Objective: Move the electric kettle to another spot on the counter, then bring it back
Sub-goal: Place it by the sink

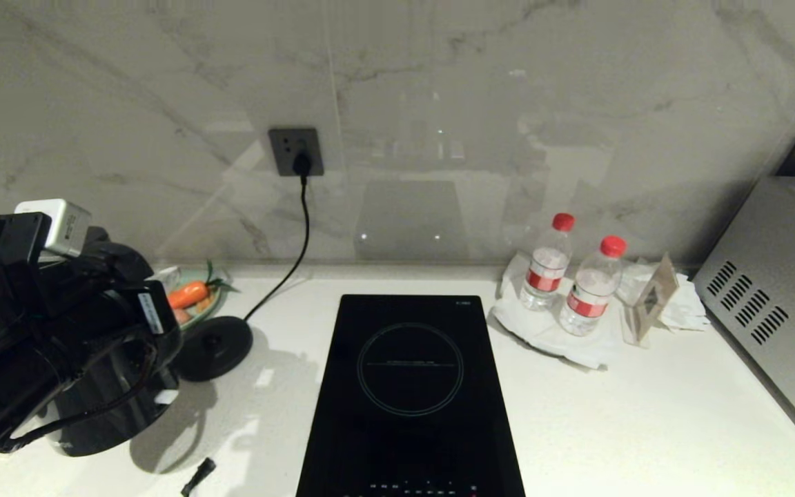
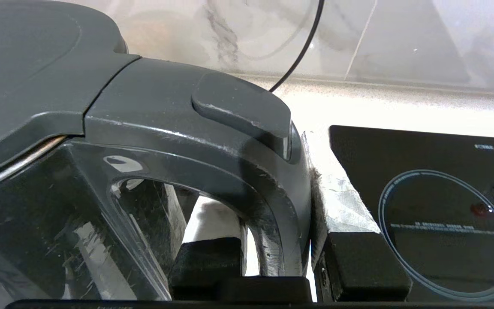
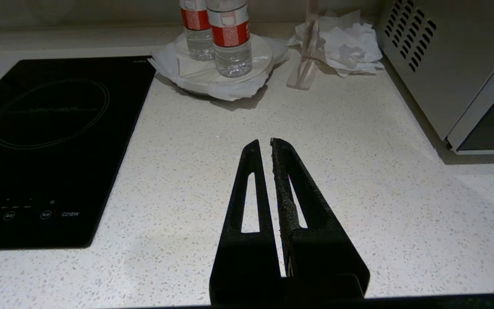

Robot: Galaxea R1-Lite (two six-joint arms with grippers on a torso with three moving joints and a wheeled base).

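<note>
- Left gripper (image 2: 279, 257): clamped on the loop handle (image 2: 272, 206) of the electric kettle (image 1: 104, 386), at the left of the worktop (image 1: 646, 414).
- Electric kettle: off its round base disc (image 1: 212, 348), just in front of it; whether touching the worktop or raised, cannot tell.
- Right gripper (image 3: 264, 143): fingers together, nothing between them, above bare worktop between induction hob (image 1: 411, 386) and microwave (image 1: 777, 297).
- Two water bottles (image 1: 546, 266) on a plate to the right of the hob's back right corner.

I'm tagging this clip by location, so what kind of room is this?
Most likely a kitchen: a black induction hob set in a white speckled counter, a plugged-in kettle base, and what looks like a microwave.
</note>
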